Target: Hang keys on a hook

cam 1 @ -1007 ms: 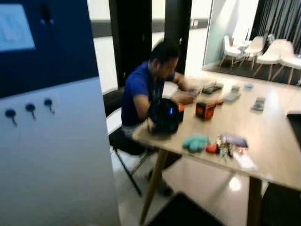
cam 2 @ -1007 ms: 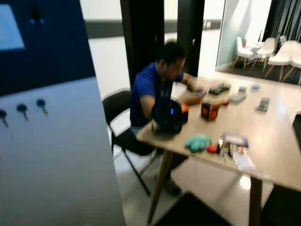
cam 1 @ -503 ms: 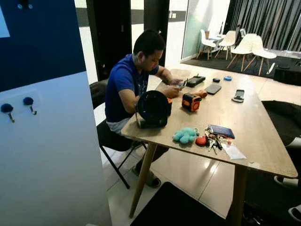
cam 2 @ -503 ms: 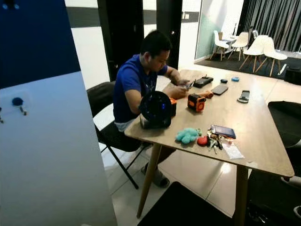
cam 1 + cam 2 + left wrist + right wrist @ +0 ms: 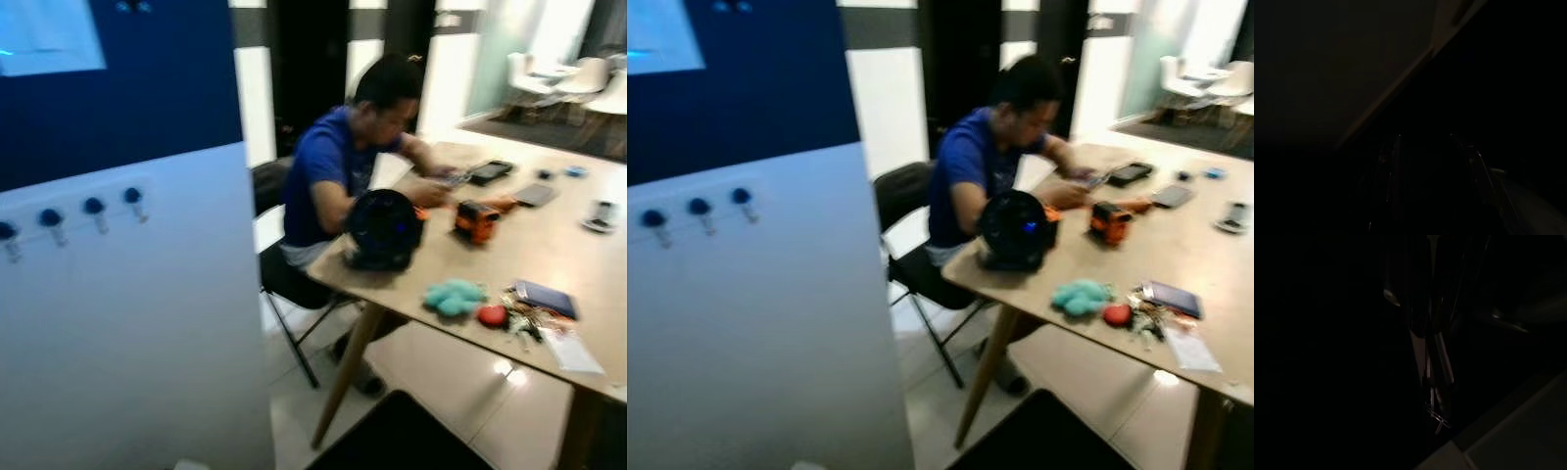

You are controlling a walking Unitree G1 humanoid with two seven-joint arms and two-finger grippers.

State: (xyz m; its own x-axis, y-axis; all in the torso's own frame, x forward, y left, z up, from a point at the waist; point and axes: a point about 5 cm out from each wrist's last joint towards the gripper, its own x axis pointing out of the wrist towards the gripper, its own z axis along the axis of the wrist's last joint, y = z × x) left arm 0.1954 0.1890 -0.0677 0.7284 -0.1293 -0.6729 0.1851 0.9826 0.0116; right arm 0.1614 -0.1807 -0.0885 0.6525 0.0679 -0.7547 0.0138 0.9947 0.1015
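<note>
A bunch of keys point(image 5: 525, 324) lies on the wooden table point(image 5: 588, 264) near its front edge, next to a red fob point(image 5: 492, 315) and a teal plush toy point(image 5: 453, 297). Several blue-knobbed hooks point(image 5: 94, 209) sit in a row on the white panel point(image 5: 127, 333) at the left; nothing hangs on them. Both arms move in the dark: the left gripper point(image 5: 1425, 142) and the right gripper point(image 5: 1435, 406) show as faint outlines against the floor. Both eye views are blurred.
A person in a blue shirt point(image 5: 338, 176) sits on a black folding chair point(image 5: 279, 264) at the table's left side. A black round fan point(image 5: 384, 230), an orange device point(image 5: 475, 220), a dark wallet point(image 5: 547, 298) and phones are on the table. A dark mat point(image 5: 402, 441) covers the floor in front.
The whole picture has slid to the right and blurred, so the camera has turned left, bringing more hooks into view. The keys and the other things on the table stay where they were.
</note>
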